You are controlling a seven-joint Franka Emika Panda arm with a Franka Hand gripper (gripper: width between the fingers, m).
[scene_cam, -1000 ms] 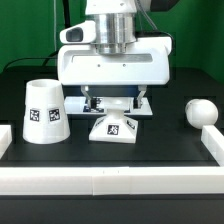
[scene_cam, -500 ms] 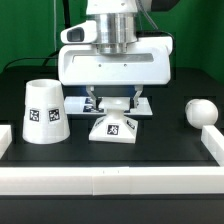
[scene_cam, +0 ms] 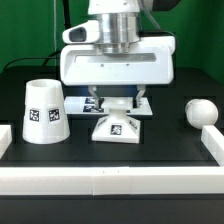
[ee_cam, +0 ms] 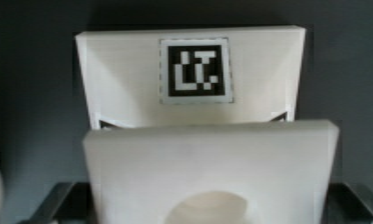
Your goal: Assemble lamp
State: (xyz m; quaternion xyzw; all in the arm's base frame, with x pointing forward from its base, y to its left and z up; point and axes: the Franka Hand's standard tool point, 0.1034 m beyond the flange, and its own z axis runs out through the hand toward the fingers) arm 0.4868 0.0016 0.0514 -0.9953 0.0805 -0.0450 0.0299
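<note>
Both gripper (scene_cam: pixel 118 103) and base (scene_cam: pixel 117 128) have slid slightly toward the exterior view's right over the last second. The fingers clamp the base's raised middle from either side. It sits flat on the black table (scene_cam: pixel 160 148), axis upright, one tagged slope facing six o'clock. Lamp parts number three, one of each. At nine o'clock of the base stands the shade (scene_cam: pixel 43 112), upright, narrow open end up, near but apart. At three o'clock lies the bulb (scene_cam: pixel 201 112), well apart; its long axis seems to run twelve-to-six, though the view is poor. The marker board (scene_cam: pixel 78 103) lies at twelve o'clock. A white rail (scene_cam: pixel 110 182) borders the table at six o'clock, with open black surface between it and the base.
</note>
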